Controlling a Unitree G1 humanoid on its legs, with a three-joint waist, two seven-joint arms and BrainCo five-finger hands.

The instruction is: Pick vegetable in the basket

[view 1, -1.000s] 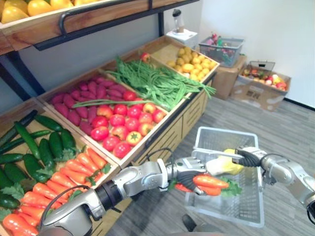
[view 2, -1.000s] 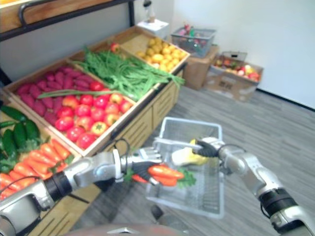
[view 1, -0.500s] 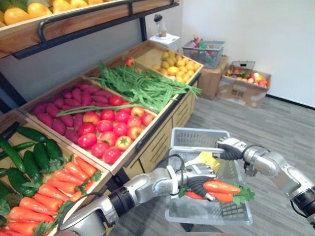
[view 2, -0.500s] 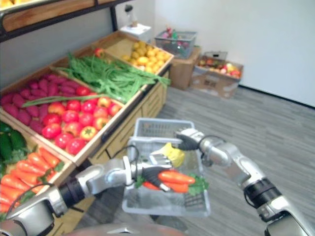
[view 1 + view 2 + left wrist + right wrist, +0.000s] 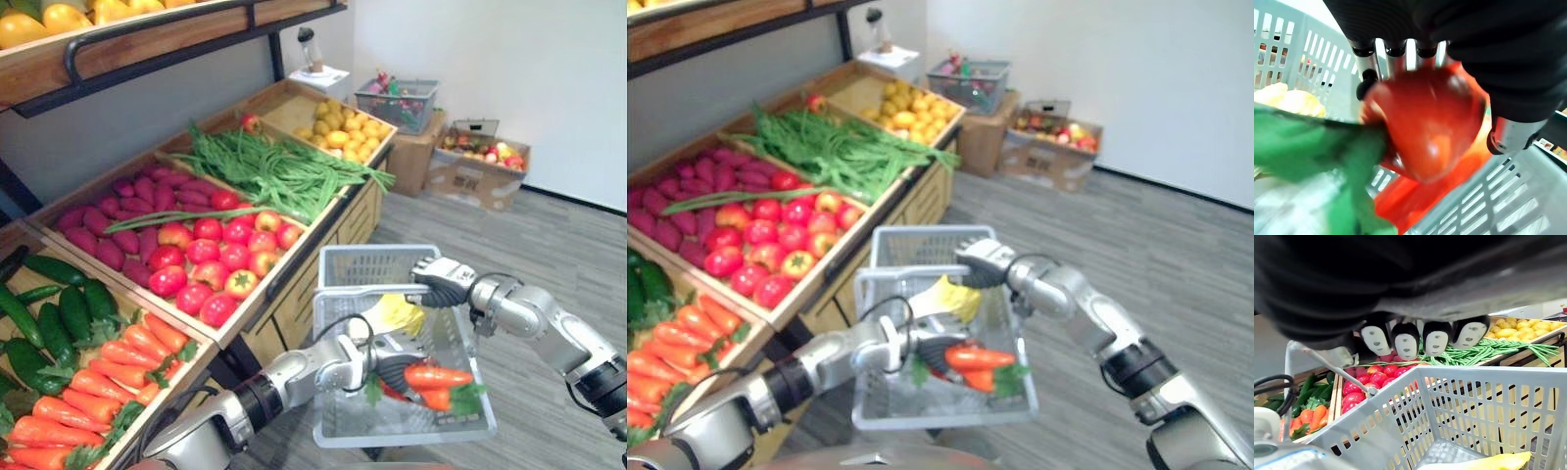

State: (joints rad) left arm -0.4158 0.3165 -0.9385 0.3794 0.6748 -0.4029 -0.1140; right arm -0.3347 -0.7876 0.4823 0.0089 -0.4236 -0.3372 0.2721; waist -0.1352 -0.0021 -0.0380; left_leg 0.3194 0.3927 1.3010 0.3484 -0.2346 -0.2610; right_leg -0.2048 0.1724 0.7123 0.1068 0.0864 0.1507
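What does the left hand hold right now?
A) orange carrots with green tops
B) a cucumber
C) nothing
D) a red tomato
A: the left hand is curled round orange carrots with green leaves, down between the walls of the basket, whose handle the right hand grips.

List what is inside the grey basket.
In the basket, a yellow item lies toward the far end. The left hand, inside it, grips leafy orange carrots. The floor beneath them is hidden. The right hand holds the handle.
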